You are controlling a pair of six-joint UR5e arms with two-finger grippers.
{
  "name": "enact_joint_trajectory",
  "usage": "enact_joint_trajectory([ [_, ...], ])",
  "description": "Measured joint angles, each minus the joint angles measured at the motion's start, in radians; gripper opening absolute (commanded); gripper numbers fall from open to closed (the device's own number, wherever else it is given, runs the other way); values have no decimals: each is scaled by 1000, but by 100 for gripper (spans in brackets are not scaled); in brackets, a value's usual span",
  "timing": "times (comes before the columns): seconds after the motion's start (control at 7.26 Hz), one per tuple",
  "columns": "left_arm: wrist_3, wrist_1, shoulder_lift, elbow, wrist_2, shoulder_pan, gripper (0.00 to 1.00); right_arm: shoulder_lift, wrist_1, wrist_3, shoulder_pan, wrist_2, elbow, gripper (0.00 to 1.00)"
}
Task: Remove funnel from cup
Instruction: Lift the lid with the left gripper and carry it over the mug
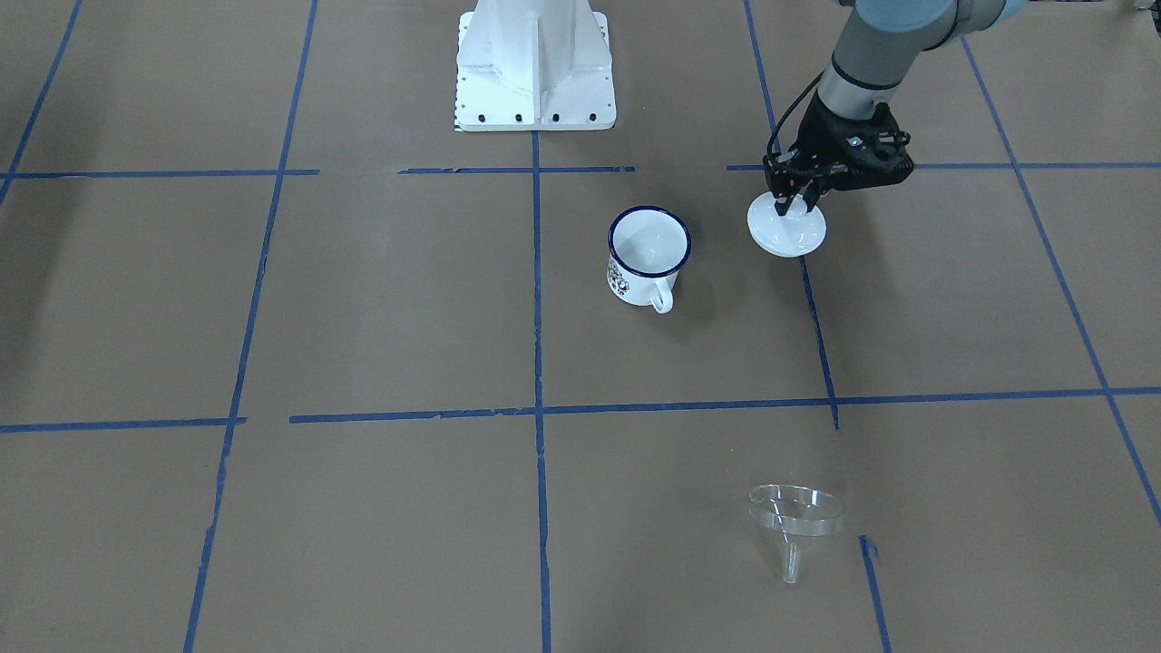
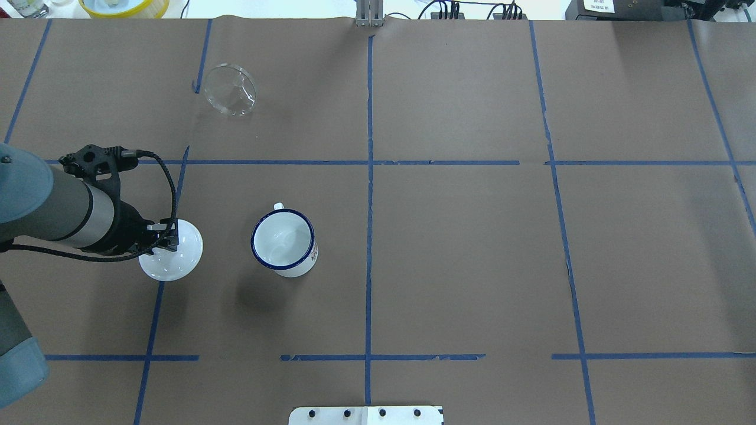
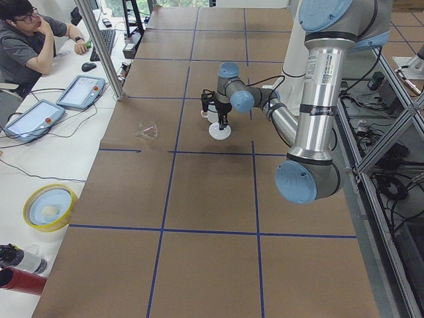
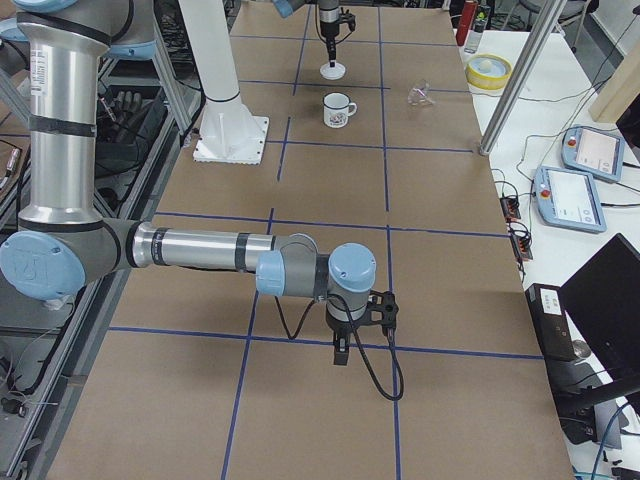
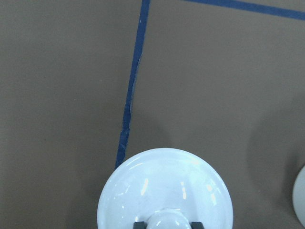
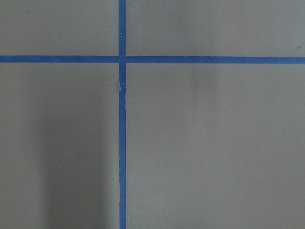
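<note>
Overhead: brown-papered table, blue tape grid; funnel lies on its side, well apart from upright cup; left gripper pinches lid knob, lid apparently touching paper; right gripper opening unreadable; operator seated alongside.

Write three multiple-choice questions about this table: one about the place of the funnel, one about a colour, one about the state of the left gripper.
1. Where is the funnel relative to the cup?
A. inside it
B. under it
C. on the table, far from it

2. What colour is the cup's rim?
A. dark blue
B. red
C. green

3. What is the state of the left gripper?
A. open over bare table
B. shut on the knob of the lid
C. shut on the cup's handle

Answers:
1 C, the funnel lies on its side, alone.
2 A, a dark blue line rings the white cup.
3 B, it grips the knob from both sides.
</note>
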Motion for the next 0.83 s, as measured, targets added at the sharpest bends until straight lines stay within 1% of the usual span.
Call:
enact_joint_trajectory([
  [0.14,-43,100,-91,-20,-1,1,0,0,0,0,0,0,0,100],
  [0.28,-86,203,-213,1,-2,5,0,0,0,0,0,0,0,100],
  [0.41,-133,277,-336,58,-4,10,0,0,0,0,0,0,0,100],
  [0.55,-174,309,-425,131,-6,18,0,0,0,0,0,0,0,100],
  [0.69,-196,315,-476,197,-7,27,0,0,0,0,0,0,0,100],
  [0.83,-205,305,-501,246,-6,36,0,0,0,0,0,0,0,100],
])
